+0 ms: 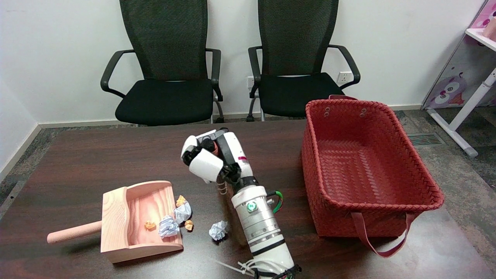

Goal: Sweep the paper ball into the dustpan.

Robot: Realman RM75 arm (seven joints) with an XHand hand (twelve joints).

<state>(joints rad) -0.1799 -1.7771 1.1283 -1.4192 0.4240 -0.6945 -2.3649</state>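
A wooden dustpan (116,217) lies at the table's front left, mouth facing right. Two white paper balls (182,212) and small orange scraps (149,225) sit at its mouth. Another white paper ball (219,229) lies on the table just right of them, close beside my right forearm. My right hand (209,155) hangs above the table, up and to the right of the dustpan. Its fingers are curled around a small brush (221,188): a reddish handle shows between the fingers and brown bristles reach down from the hand to just right of the loose ball.
A large red woven basket (329,217) stands on the right side of the table, a strap hanging over its front. Two black office chairs (166,97) stand behind the table's far edge. A white cable tie (232,266) lies by my arm's base.
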